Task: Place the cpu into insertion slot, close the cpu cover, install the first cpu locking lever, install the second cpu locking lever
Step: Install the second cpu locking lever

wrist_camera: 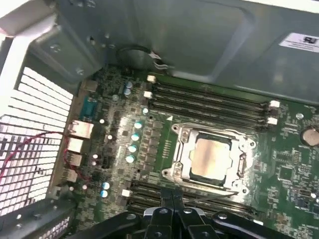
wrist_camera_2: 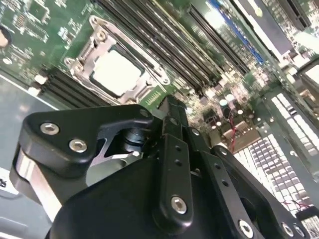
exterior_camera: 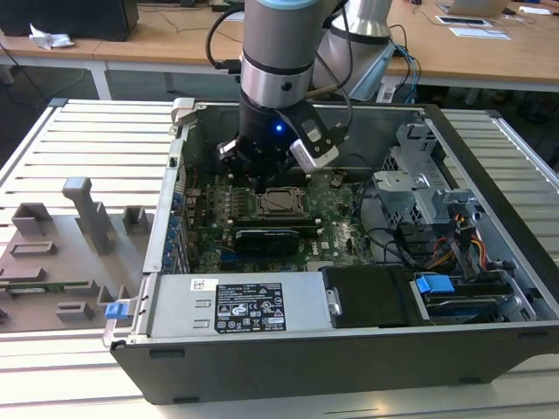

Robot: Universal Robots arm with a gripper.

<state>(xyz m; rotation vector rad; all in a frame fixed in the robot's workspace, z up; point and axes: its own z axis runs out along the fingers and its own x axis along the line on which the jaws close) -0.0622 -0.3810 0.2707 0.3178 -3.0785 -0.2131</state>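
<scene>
Gripper (wrist_camera: pixel 172 199) at bottom centre of the first wrist view, fingers pressed together, holding nothing, hovering just short of the socket. Beyond it, centre-right, cpu (wrist_camera: pixel 212 158) sits in the insertion slot (wrist_camera: pixel 238 167); cpu cover (wrist_camera: pixel 185 152) lies flat around it, framing the chip.

The board (wrist_camera: pixel 149 149) is deep green, speckled with small silver and teal-capped parts. On it the cpu (wrist_camera: pixel 212 157) shows a dull silver-grey top, framed by the shiny silver cover (wrist_camera: pixel 182 159). Long black memory slots (wrist_camera: pixel 214 102) run in stripes beside it. The gripper (wrist_camera_2: pixel 169 107) is matte black with bright steel screws, under a silver and black arm (exterior_camera: pixel 275 78) with a blue light. The case (exterior_camera: pixel 288 367) is dark grey; blue clips (exterior_camera: pixel 435 285) stand out. The bench (exterior_camera: pixel 105 140) is ribbed pale grey.
</scene>
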